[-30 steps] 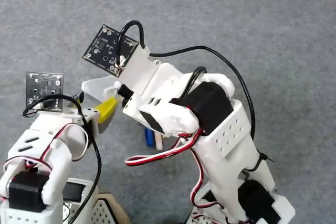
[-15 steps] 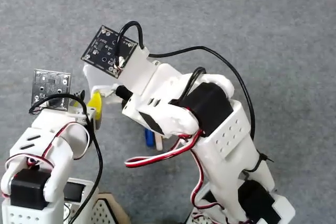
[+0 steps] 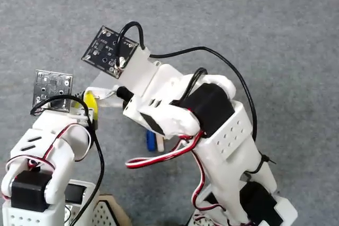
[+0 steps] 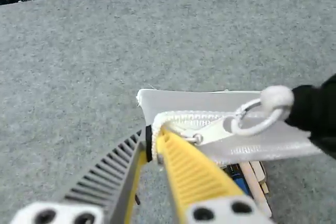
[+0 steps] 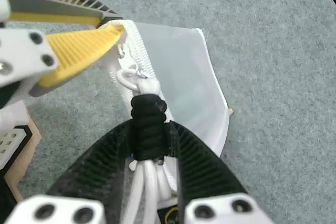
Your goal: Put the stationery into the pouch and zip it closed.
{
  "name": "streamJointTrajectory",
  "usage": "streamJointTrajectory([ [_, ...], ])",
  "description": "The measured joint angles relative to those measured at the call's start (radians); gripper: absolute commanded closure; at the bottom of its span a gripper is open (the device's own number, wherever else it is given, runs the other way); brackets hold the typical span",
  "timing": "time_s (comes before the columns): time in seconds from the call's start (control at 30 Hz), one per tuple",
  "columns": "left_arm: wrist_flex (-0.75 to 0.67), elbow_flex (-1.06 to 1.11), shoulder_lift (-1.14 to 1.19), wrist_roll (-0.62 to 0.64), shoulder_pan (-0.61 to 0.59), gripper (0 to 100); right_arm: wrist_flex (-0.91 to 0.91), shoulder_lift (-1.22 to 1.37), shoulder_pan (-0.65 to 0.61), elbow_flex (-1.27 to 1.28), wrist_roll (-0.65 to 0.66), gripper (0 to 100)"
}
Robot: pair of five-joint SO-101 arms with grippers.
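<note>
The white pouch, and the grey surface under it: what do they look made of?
White translucent pouch: likely thin frosted plastic or fine fabric, matte; the grey shows faintly through. Grey table surface: seemingly felt or short carpet, fuzzy and speckled.

The pouch is white and see-through, and it sits at about 9 o'clock from the middle of the high view, with a white zipper along one edge. A ring, a white ball and a black cord hang from the zipper. A blue pen and a wooden pencil lie side by side and peek out on the pouch's 5 o'clock side.
</note>
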Motion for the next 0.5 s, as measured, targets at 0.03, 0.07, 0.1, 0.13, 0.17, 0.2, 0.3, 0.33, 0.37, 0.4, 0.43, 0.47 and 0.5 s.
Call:
streamJointTrajectory([
  [0.03,0.000,0.000,0.000,0.000,0.000,97,0.000,0.000,0.015,0.000,0.000,98.7],
  [0.07,0.000,0.000,0.000,0.000,0.000,97,0.000,0.000,0.032,0.000,0.000,98.7],
  [0.1,0.000,0.000,0.000,0.000,0.000,97,0.000,0.000,0.051,0.000,0.000,98.7],
  [0.13,0.000,0.000,0.000,-0.003,0.000,97,0.002,0.000,0.071,0.003,0.000,98.7],
  [0.17,0.000,0.000,0.000,-0.015,0.000,97,0.002,0.000,0.092,0.015,0.000,98.7],
  [0.2,0.000,0.000,0.000,-0.034,0.000,97,0.002,0.000,0.109,0.031,0.000,98.7],
  [0.3,0.000,0.002,0.002,-0.066,0.000,97,0.002,0.000,0.149,0.084,0.032,98.7],
  [0.33,0.000,0.002,0.003,-0.068,0.000,97,0.002,-0.005,0.155,0.103,0.043,98.7],
  [0.37,0.000,0.002,0.005,-0.071,0.000,97,0.002,-0.012,0.158,0.121,0.048,98.7],
  [0.4,0.000,0.002,0.005,-0.074,0.000,97,0.000,-0.026,0.161,0.143,0.051,98.7],
  [0.43,0.000,0.002,0.005,-0.075,0.000,97,-0.005,-0.044,0.163,0.164,0.052,98.7],
  [0.47,0.000,0.002,0.005,-0.075,0.000,97,-0.008,-0.064,0.164,0.190,0.052,98.7],
  [0.5,0.000,0.002,0.005,-0.075,0.000,97,-0.011,-0.087,0.164,0.215,0.052,98.7],
])
